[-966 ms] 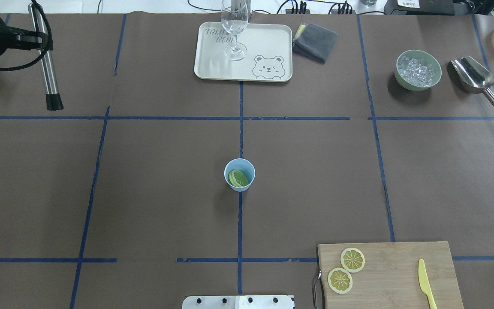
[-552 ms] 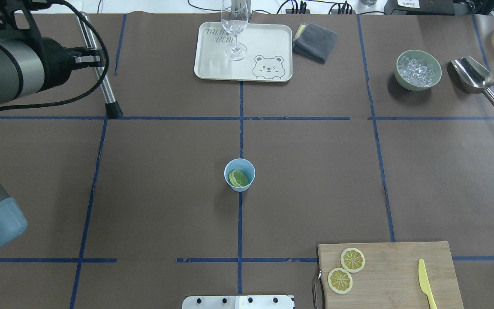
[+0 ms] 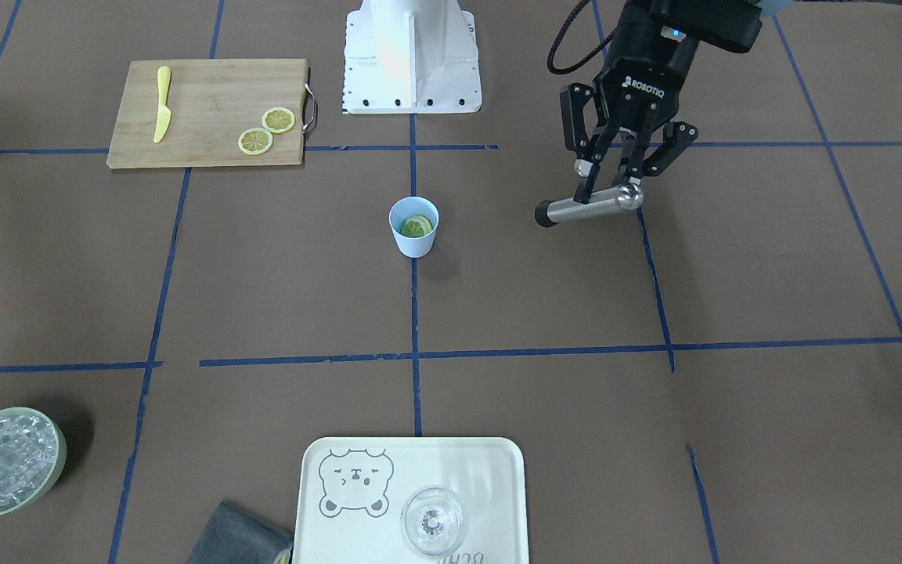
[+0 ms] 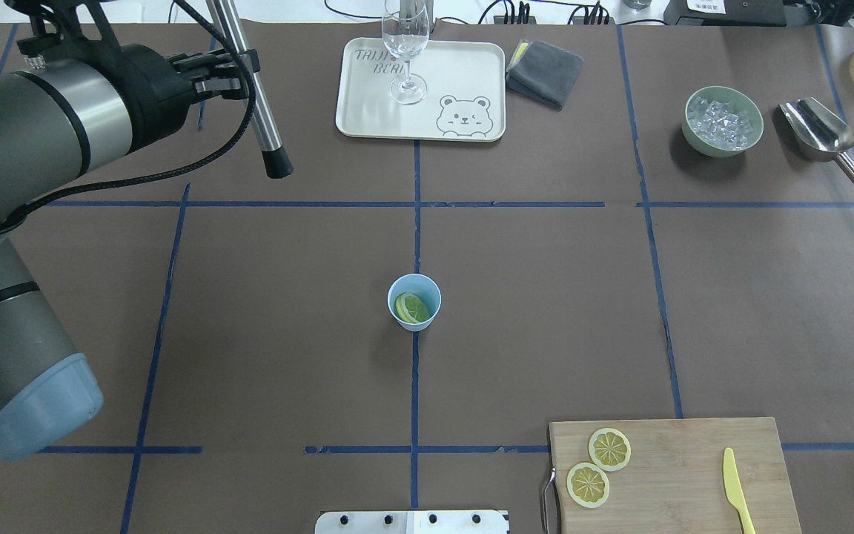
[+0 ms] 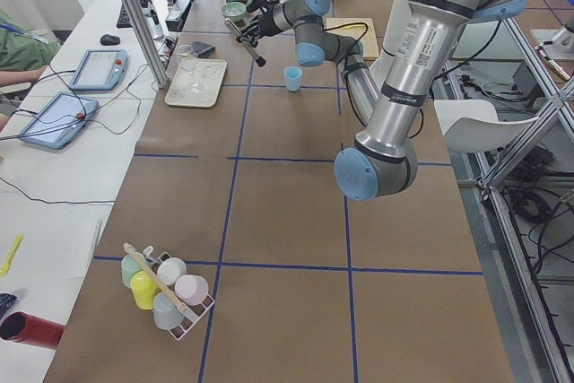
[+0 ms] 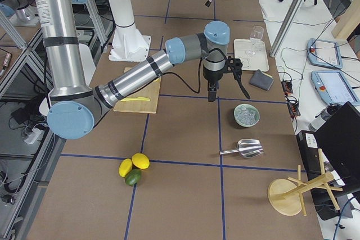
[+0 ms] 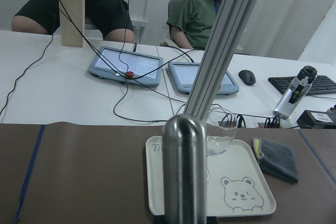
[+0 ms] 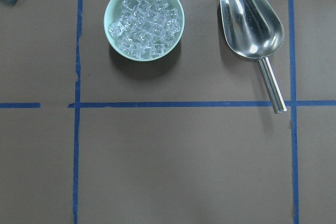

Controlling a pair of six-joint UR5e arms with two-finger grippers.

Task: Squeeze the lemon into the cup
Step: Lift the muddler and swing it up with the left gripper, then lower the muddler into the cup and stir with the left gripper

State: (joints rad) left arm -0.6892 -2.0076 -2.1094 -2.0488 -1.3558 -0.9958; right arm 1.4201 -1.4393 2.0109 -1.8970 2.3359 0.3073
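The light-blue cup (image 4: 414,300) stands at the table's middle with lemon slices (image 4: 412,308) lying inside it; both also show in the front view, cup (image 3: 413,231) and slices (image 3: 417,227). Two more lemon slices (image 4: 609,449) (image 4: 588,484) lie on the wooden board (image 4: 679,475). My left gripper (image 3: 611,186) is shut on a steel rod with a black tip (image 3: 586,208), held in the air to the cup's far left (image 4: 230,74). My right gripper (image 6: 211,91) hangs over the table near the ice bowl; it is open.
A cream tray (image 4: 471,74) with a wine glass (image 4: 406,44) sits at the far middle, a grey cloth (image 4: 544,73) beside it. A green bowl of ice (image 4: 688,122) and a metal scoop (image 4: 816,130) are far right. A yellow knife (image 4: 735,489) lies on the board.
My left arm has swung in from the left edge towards the middle, carrying the steel rod with it. The cup and the lemon slices have not moved.
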